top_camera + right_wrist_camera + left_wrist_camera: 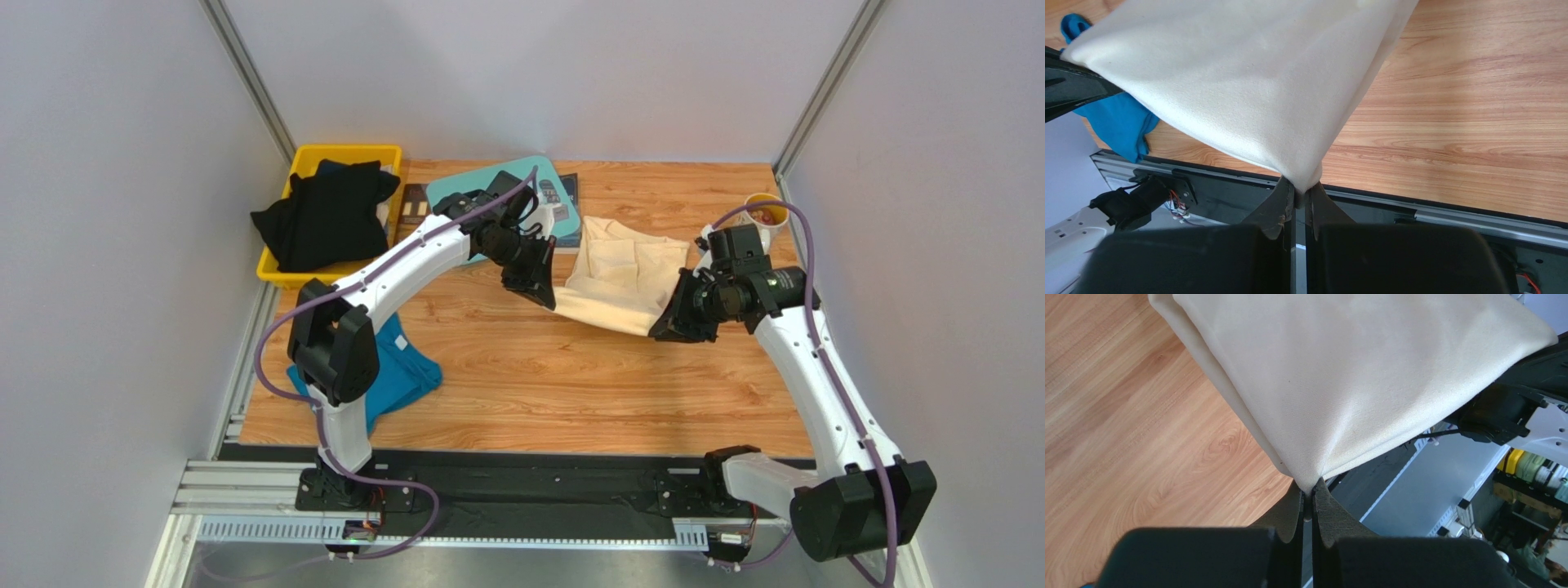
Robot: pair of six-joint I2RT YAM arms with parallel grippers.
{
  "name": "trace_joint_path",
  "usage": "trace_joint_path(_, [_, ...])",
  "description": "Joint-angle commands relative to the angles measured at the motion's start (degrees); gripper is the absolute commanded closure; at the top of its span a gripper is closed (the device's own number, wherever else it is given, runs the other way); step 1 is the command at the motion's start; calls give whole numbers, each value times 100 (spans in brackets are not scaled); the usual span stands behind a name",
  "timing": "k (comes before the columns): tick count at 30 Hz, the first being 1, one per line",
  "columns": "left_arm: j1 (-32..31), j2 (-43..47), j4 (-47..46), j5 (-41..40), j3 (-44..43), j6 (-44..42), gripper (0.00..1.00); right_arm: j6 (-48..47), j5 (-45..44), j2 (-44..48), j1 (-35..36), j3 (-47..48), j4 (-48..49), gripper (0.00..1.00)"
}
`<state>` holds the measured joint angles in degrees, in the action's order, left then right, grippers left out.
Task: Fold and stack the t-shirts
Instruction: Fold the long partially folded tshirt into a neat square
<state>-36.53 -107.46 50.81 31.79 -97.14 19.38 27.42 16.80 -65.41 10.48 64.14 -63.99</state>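
A pale cream-yellow t-shirt (622, 279) hangs stretched between both grippers above the middle of the wooden table. My left gripper (536, 289) is shut on its near left corner, cloth pinched at the fingertips (1312, 493). On the other side my right gripper (677, 326) is shut on the near right corner (1301, 187). The shirt's far part rests on the table near the back. A teal-blue t-shirt (399, 368) lies folded at the front left, partly behind the left arm. Black t-shirts (326, 214) are heaped in the yellow bin (303, 168).
A rigid teal board with white print (548, 186) lies at the back centre beside a dark item (413, 202). A cup (768, 214) stands at the back right. Grey walls close in both sides.
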Motion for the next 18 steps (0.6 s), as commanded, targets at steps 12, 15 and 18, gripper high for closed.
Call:
trace_joint_path(12, [173,-1643,641,-859,-2712,-136,100,-114,-809,-1034,-55,810,-185,100])
trace_joint_path(15, [217,-2215,589,-868,-3126,-66,100,-202,-985,-1614,-99,1126,-35,100])
trace_joint_path(18, [217,-2612,527,-841,-3399,-92,100,-316,-1196,-2036,-186,1382,61,100])
